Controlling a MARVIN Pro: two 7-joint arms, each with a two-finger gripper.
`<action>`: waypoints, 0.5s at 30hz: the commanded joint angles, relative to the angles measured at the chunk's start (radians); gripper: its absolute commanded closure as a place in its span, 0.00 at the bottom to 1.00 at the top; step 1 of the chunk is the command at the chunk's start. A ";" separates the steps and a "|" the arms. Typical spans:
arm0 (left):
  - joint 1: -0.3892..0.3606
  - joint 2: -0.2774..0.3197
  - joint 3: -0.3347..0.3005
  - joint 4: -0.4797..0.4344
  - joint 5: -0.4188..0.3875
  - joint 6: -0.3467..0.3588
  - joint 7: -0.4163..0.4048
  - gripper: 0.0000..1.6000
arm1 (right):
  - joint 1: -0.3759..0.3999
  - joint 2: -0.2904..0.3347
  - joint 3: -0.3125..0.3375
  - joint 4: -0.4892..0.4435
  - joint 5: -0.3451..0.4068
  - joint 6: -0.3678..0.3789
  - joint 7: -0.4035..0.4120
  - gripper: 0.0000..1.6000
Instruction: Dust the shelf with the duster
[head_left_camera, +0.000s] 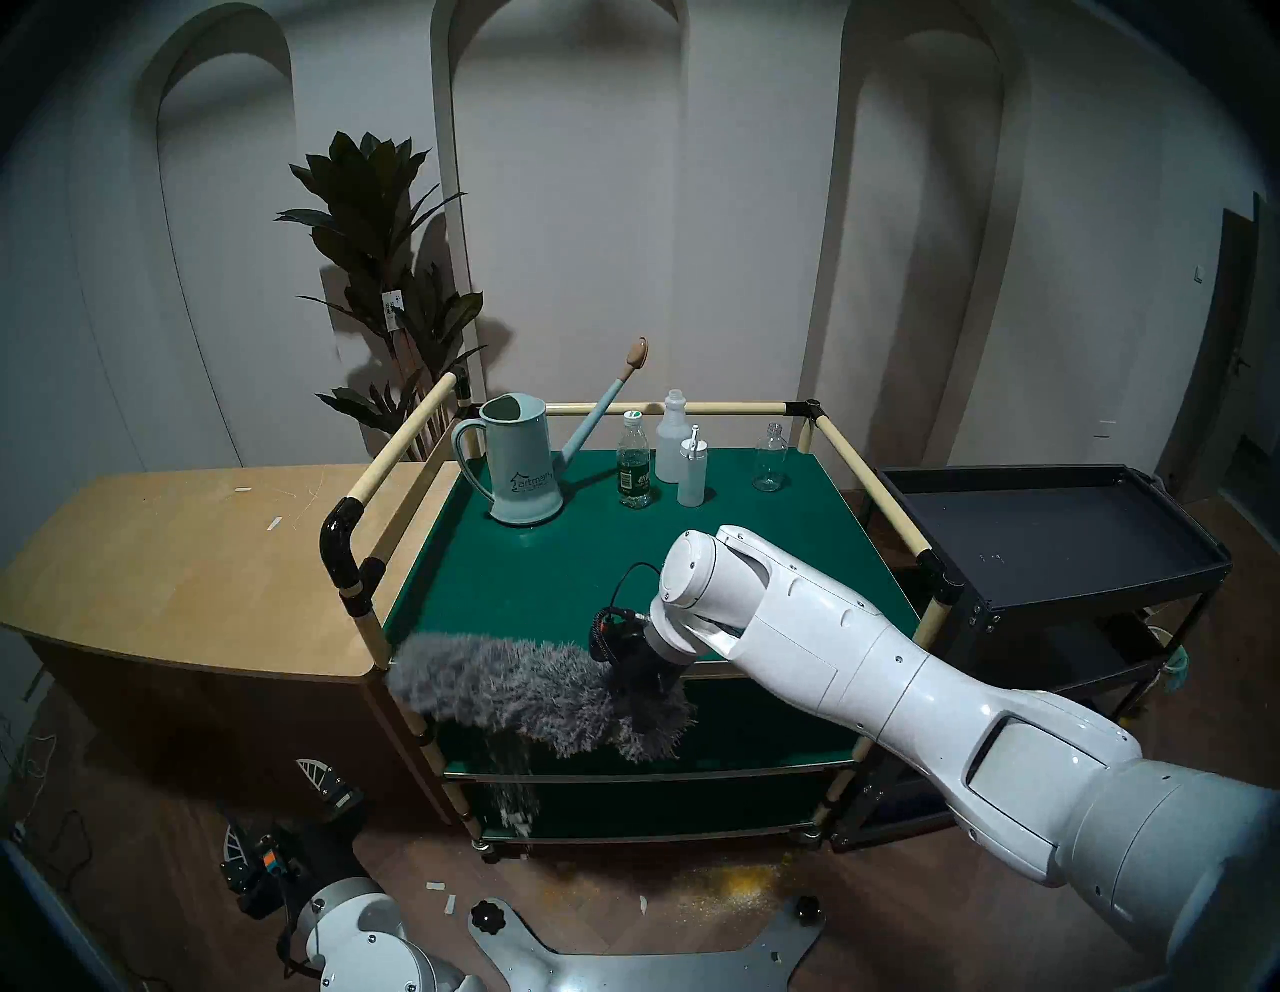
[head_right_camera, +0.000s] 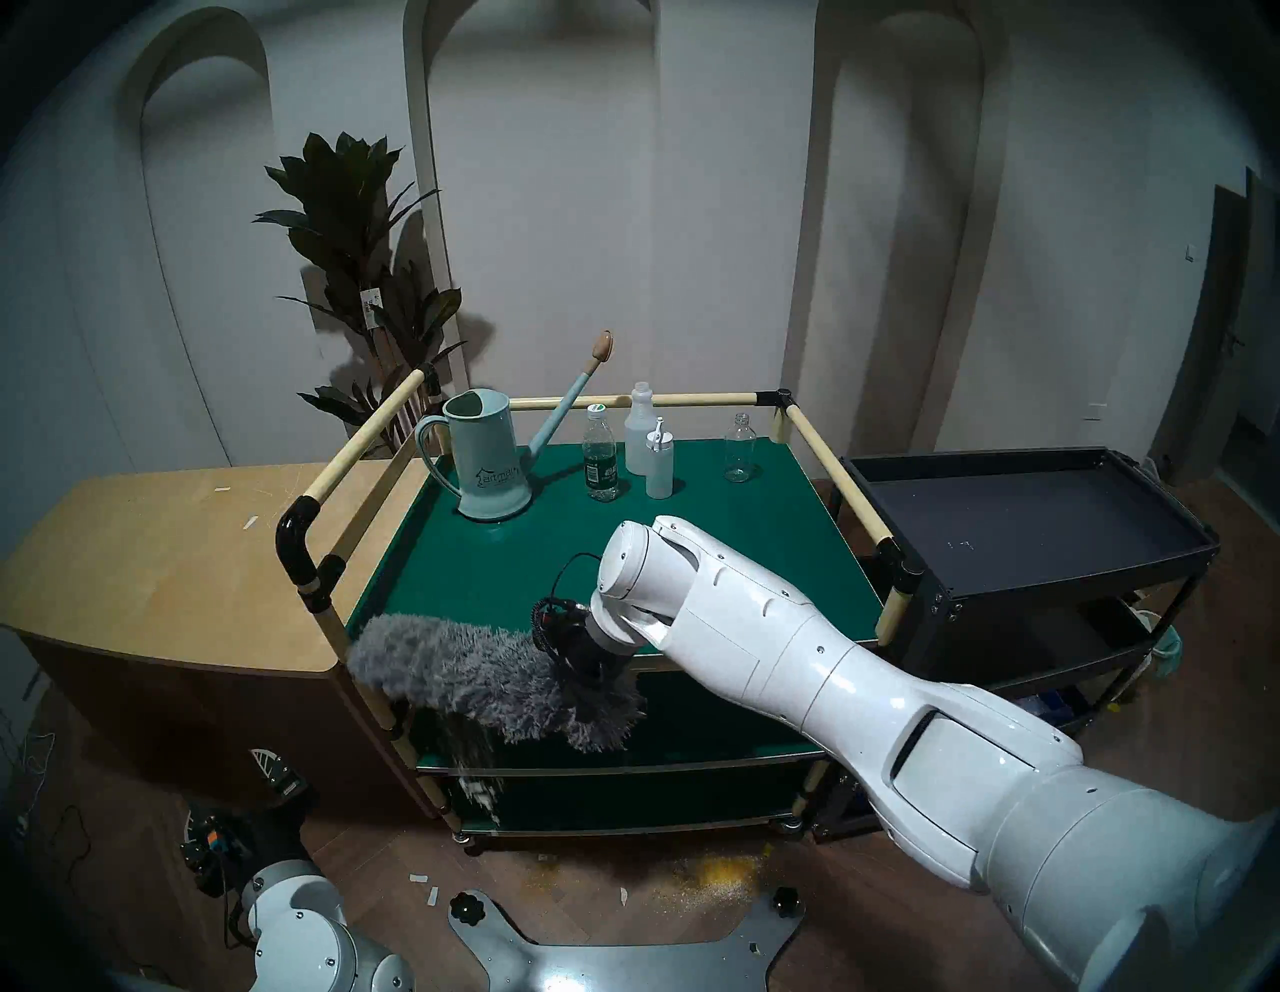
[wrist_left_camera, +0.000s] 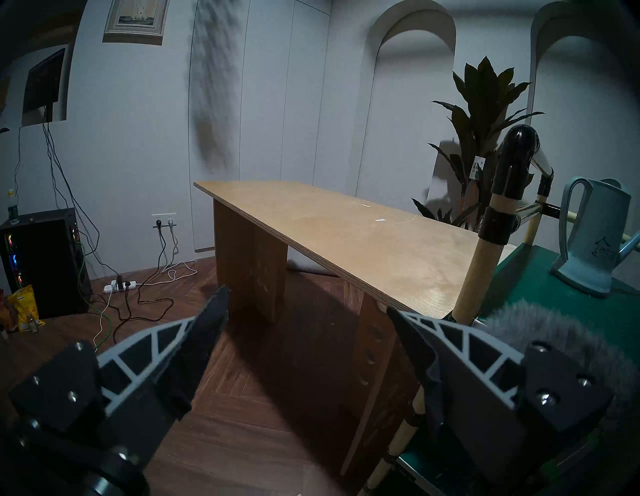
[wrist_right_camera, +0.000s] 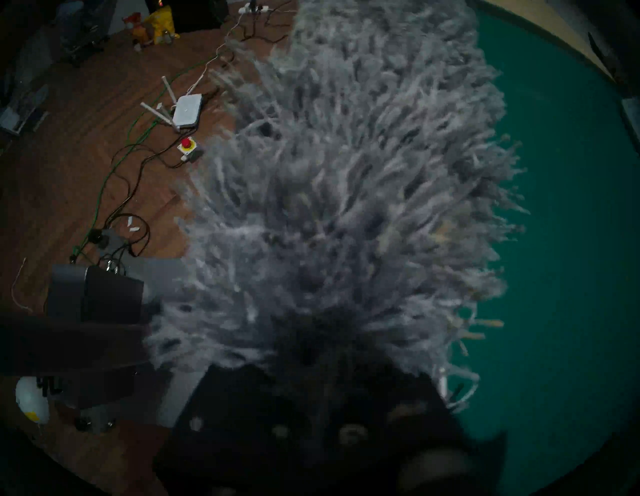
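The shelf (head_left_camera: 554, 575) (head_right_camera: 499, 568) is a three-tier cart with dark green boards and cream rails, straight ahead. The grey fluffy duster (head_left_camera: 512, 686) (head_right_camera: 471, 672) lies across the front left edge of the top board, partly overhanging it. It fills the right wrist view (wrist_right_camera: 346, 173) beside the green board (wrist_right_camera: 571, 242). My right gripper (head_left_camera: 644, 686) (wrist_right_camera: 311, 398) is shut on the duster's near end, its fingers buried in the strands. Blurred pale scraps (head_left_camera: 516, 796) show below the duster's overhang. My left gripper (wrist_left_camera: 308, 301) (head_left_camera: 273, 810) is open and empty, low at the cart's front left.
A pale blue watering can (head_left_camera: 519, 464), a water bottle (head_left_camera: 634, 461), two white bottles (head_left_camera: 682, 450) and a clear glass bottle (head_left_camera: 770, 461) stand along the top board's back. A light wooden table (head_left_camera: 194, 561) is left, a black tray cart (head_left_camera: 1053, 526) right. Yellow powder (head_left_camera: 727, 893) lies on the floor.
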 joint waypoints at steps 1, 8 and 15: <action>-0.002 0.064 0.036 -0.005 -0.002 -0.029 0.037 0.00 | -0.022 0.118 0.018 -0.112 -0.023 -0.023 0.125 1.00; -0.023 0.111 0.076 -0.003 -0.003 -0.025 0.067 0.00 | -0.037 0.192 0.054 -0.194 0.041 -0.032 0.153 1.00; -0.058 0.121 0.089 -0.013 0.024 0.001 0.061 0.00 | -0.042 0.238 0.163 -0.294 0.167 0.030 0.162 1.00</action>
